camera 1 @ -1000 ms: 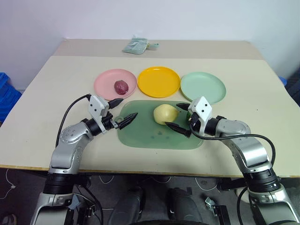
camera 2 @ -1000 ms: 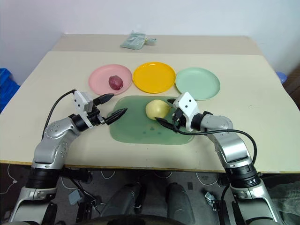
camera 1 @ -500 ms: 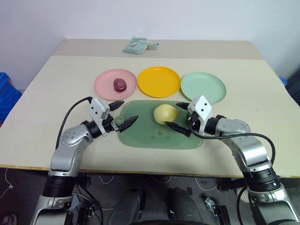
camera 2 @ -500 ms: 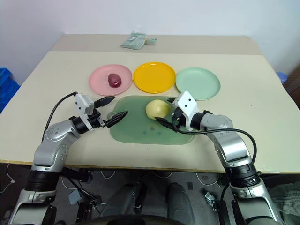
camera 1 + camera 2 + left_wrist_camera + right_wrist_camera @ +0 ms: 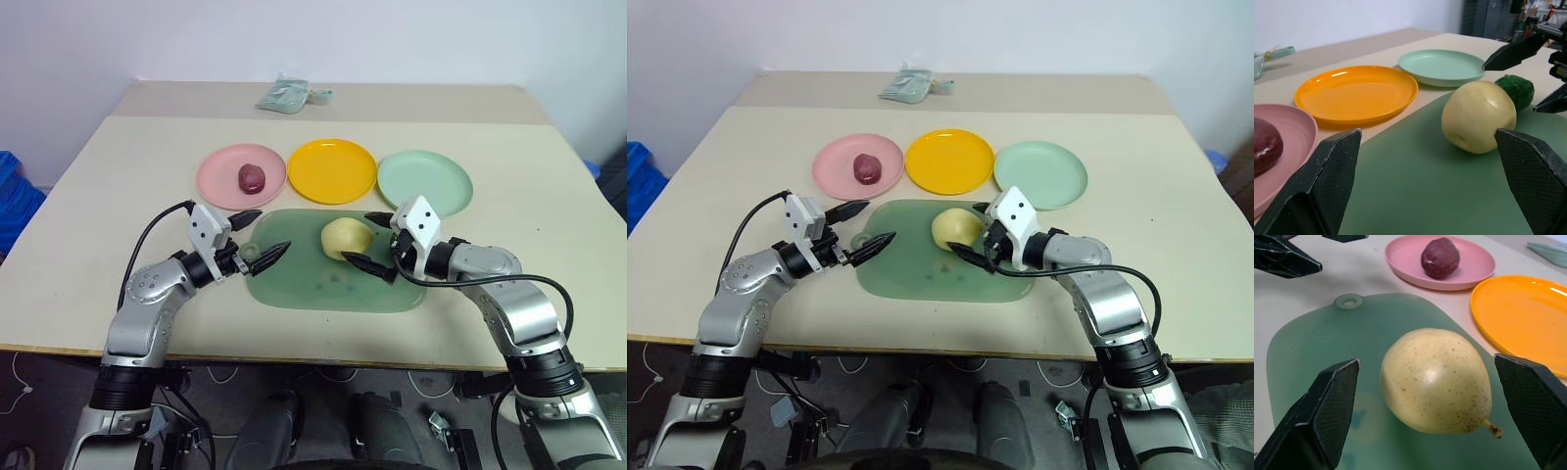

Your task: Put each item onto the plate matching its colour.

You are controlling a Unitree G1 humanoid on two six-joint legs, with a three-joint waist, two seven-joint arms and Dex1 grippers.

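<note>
While I watch through the head camera, three plates sit in a row across the table [image 5: 88, 196]: pink plate [image 5: 217, 177] on the left, yellow plate [image 5: 332, 169] in the middle, mint plate [image 5: 424, 182] on the right. The red-purple toy [image 5: 251, 177] lies on the pink plate. Just in front of the plates lies a green tray [image 5: 313, 279], and the yellow pear [image 5: 345, 238] rests on it toward its right half. My left gripper [image 5: 261, 234] hangs over the tray's left edge, fingers spread wide, nothing between them. My right gripper [image 5: 370, 241] sits at the pear's right side, fingers wide apart, one on either side of the pear's right end; I cannot tell if they touch it. A grey-green packet [image 5: 285, 96] lies at the far edge of the table.

Left wrist camera: my two black fingers [image 5: 1322, 176] stand wide apart with only tray between them. The pear lies on its side on the tray, and the bumpy green toy [image 5: 1516, 90] sits just behind it, close to the other gripper's black tips. Yellow and mint plates carry nothing; the red-purple toy shows on the pink plate's near part.

Right wrist camera: fingers [image 5: 1317, 413] spread wide, the pear lying on its side between them with its stem pointing toward the camera. It looks apart from both fingers. Pink plate with its toy beyond the tray's hanging hole [image 5: 1349, 300].
</note>
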